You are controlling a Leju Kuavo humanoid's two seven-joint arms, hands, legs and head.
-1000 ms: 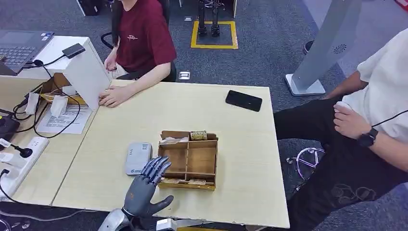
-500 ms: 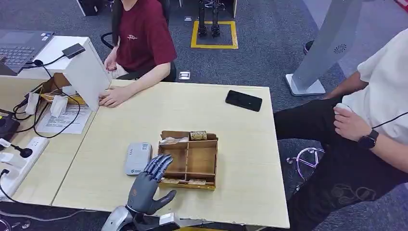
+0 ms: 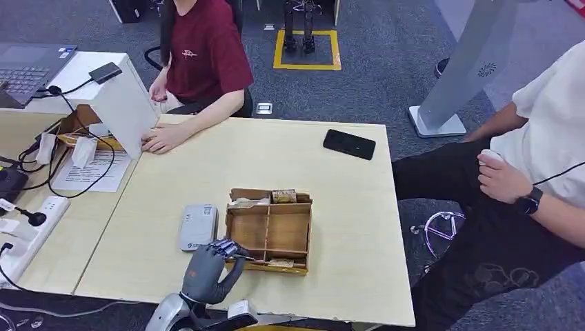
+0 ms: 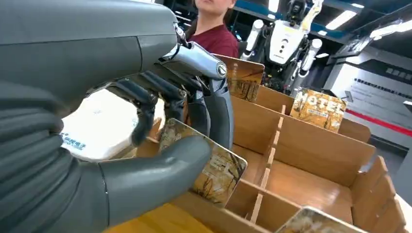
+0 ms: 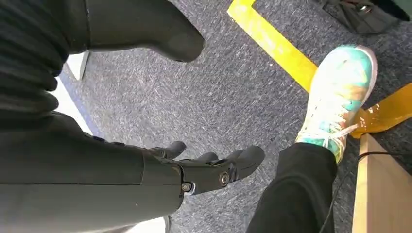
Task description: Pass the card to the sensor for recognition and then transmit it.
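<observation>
A pale wooden table (image 3: 207, 172) stands on grey carpet, with a person in a red shirt (image 3: 203, 55) seated at its far side and another person in a white top (image 3: 545, 145) beside it. Near the middle of the table sits a wooden tray (image 3: 272, 229) split into compartments. The left hand (image 3: 207, 269) is at the tray's near left corner, its fingers curled down, pinching a card (image 4: 214, 172) between thumb and fingers; the card stands tilted in the tray's near left compartment. Another card marked HOTEL (image 4: 318, 109) leans upright against the tray's far wall. A grey sensor (image 3: 199, 226) lies flat just beside the tray, on its left. A black phone (image 3: 350, 144) lies well beyond the tray, toward the table's far right corner. The right hand (image 5: 204, 167) hangs over the carpet, holding nothing, fingers loosely apart, near a person's shoe (image 5: 340, 102).
</observation>
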